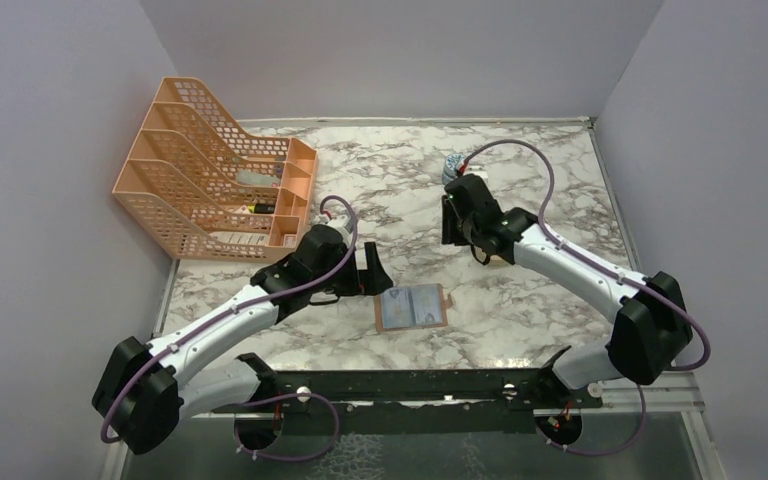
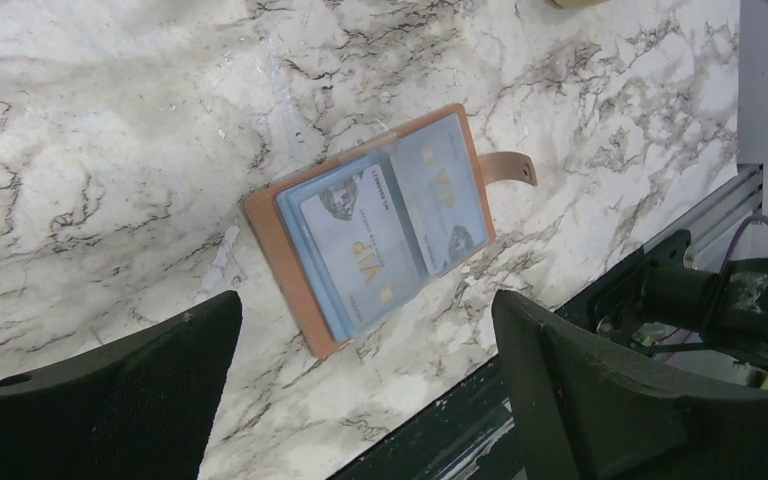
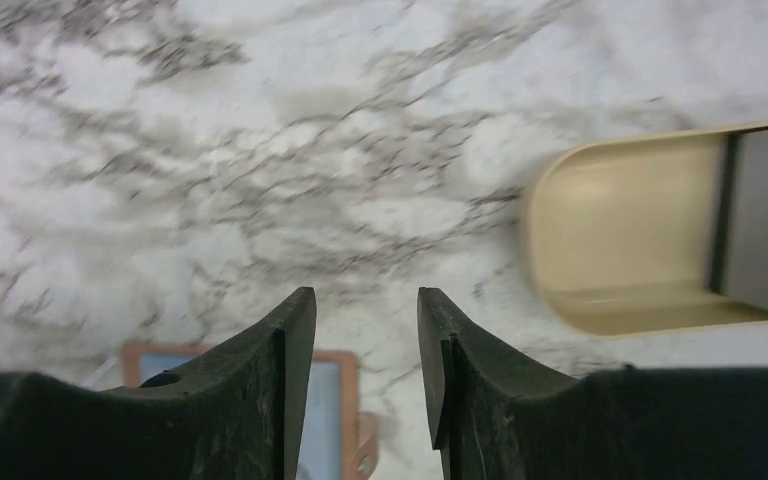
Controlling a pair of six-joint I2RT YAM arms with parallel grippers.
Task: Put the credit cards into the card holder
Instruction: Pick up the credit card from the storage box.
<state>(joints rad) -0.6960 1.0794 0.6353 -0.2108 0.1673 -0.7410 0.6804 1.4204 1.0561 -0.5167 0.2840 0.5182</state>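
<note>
The tan leather card holder [image 1: 412,307] lies open and flat on the marble, near the front edge. Two light blue credit cards [image 2: 360,250] [image 2: 442,198] sit in its clear sleeves, and its strap [image 2: 508,166] sticks out to the side. My left gripper [image 1: 370,283] hovers just left of the holder, open wide with nothing between its fingers [image 2: 367,298]. My right gripper [image 1: 457,225] hangs farther back over bare marble, open with a narrow empty gap [image 3: 366,295]. A corner of the card holder [image 3: 350,372] shows below its fingers.
An orange mesh file rack [image 1: 215,180] stands at the back left. A beige oval tray [image 3: 620,240] holding a grey block [image 3: 765,220] lies close to the right gripper. A black rail [image 1: 410,385] runs along the table's front edge. Grey walls enclose the sides.
</note>
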